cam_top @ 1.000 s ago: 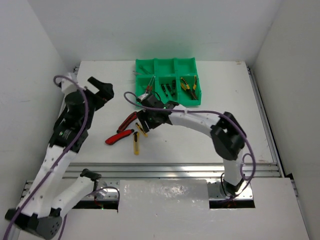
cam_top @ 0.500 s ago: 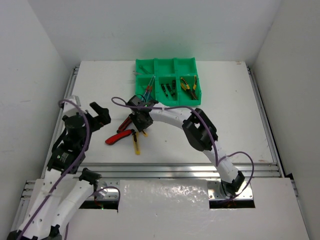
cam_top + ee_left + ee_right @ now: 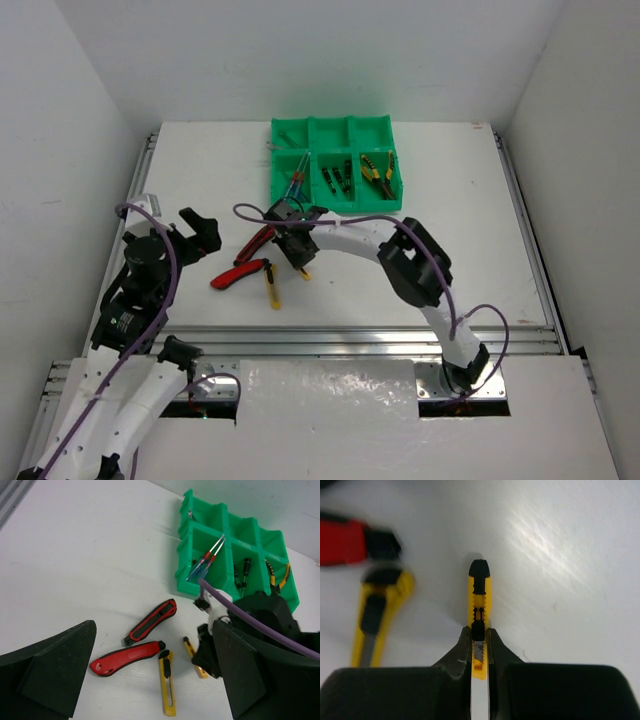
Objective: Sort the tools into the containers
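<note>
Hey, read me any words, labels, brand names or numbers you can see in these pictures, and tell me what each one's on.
None: no text is readable in any view.
The yellow box cutter gripped by the right hand shows only plain ridges and a black slider, no brand.
The red utility knife and the green tray show no lettering; any print there is too small to tell.

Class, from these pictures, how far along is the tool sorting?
Done: pliers and screwdrivers lie in the green tray. In hand: right gripper shut on a yellow box cutter. Remaining: another box cutter and two red-black knives on the table; left gripper open.
</note>
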